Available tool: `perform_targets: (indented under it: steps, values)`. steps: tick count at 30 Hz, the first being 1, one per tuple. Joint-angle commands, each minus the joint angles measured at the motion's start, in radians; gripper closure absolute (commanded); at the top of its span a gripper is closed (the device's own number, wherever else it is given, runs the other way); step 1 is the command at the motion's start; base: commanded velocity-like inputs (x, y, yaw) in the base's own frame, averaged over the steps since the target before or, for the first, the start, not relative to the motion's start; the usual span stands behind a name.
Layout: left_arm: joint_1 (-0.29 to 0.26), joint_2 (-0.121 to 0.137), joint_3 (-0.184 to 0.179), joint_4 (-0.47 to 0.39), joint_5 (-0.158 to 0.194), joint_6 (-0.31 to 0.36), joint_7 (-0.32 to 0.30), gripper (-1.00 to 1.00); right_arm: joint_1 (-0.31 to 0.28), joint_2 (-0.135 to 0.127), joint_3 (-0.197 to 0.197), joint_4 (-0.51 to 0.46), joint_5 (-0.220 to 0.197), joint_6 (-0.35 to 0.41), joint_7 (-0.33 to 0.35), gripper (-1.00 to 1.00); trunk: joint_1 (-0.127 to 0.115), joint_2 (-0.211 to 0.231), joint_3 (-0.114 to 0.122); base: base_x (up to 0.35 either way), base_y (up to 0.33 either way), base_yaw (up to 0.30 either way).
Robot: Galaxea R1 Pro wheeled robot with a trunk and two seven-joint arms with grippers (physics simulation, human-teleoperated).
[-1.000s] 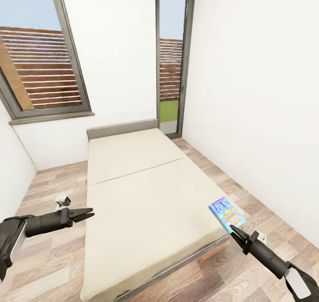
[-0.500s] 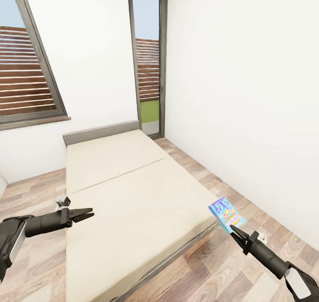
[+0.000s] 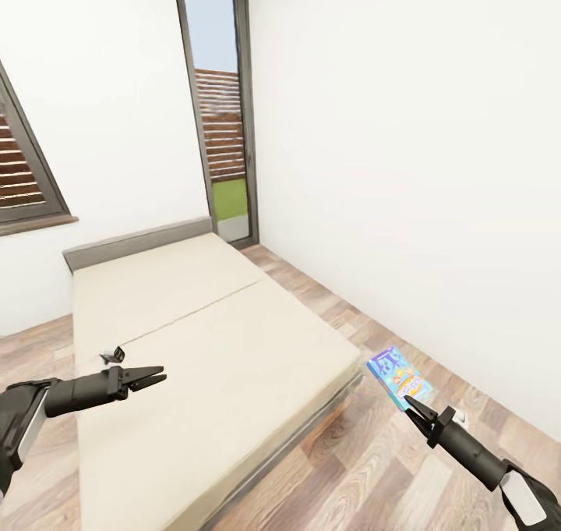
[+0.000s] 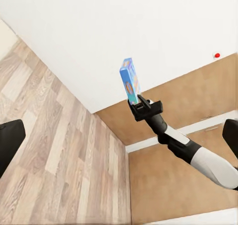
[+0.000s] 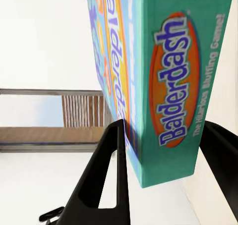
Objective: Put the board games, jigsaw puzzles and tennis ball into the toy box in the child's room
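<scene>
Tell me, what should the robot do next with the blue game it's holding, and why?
Probably keep turning away from the bed to look for the toy box. The right claw grips the Balderdash game over the wooden floor, so that one is picked up, and the mattress top looks bare. The left claw holds nothing.

Both arms: matte black forearm tubes with white shell segments toward the elbow. Left gripper (image 3: 154, 375) and right gripper (image 3: 408, 406): slim black tapered fingers on black blocky mounts.
</scene>
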Motion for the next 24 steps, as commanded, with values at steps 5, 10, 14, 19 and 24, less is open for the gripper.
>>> perform_targets:
  steps: [5, 10, 14, 19, 24]
  values:
    - [0.0, -0.001, -0.002, 0.0, -0.001, 0.011, -0.004, -1.0, -0.001, 0.001, -0.002, 0.001, -0.003, 0.006, 0.002, 1.0, -0.019, 0.034, 0.017, 0.0, 0.0, -0.284]
    - [0.0, -0.002, -0.003, 0.002, -0.002, 0.01, -0.004, -1.0, -0.001, 0.001, -0.002, 0.001, -0.002, 0.006, 0.003, 1.0, -0.038, 0.069, 0.036, 0.0, 0.0, -0.284]
    - [0.0, -0.002, -0.003, 0.004, -0.003, 0.011, -0.004, -1.0, -0.001, 0.001, -0.002, 0.001, 0.001, 0.006, 0.003, 1.0, -0.054, 0.097, 0.051, 0.0, 0.0, -0.284]
    - [0.0, -0.003, -0.003, 0.004, -0.004, 0.01, -0.004, -1.0, -0.001, 0.001, -0.002, 0.001, 0.002, 0.006, 0.003, 1.0, -0.073, 0.132, 0.069, 0.0, 0.0, -0.285]
    - [0.0, -0.003, -0.003, 0.004, -0.005, 0.01, -0.004, -1.0, -0.001, 0.001, -0.002, 0.001, 0.003, 0.006, 0.004, 1.0, -0.092, 0.167, 0.088, 0.0, 0.0, -0.285]
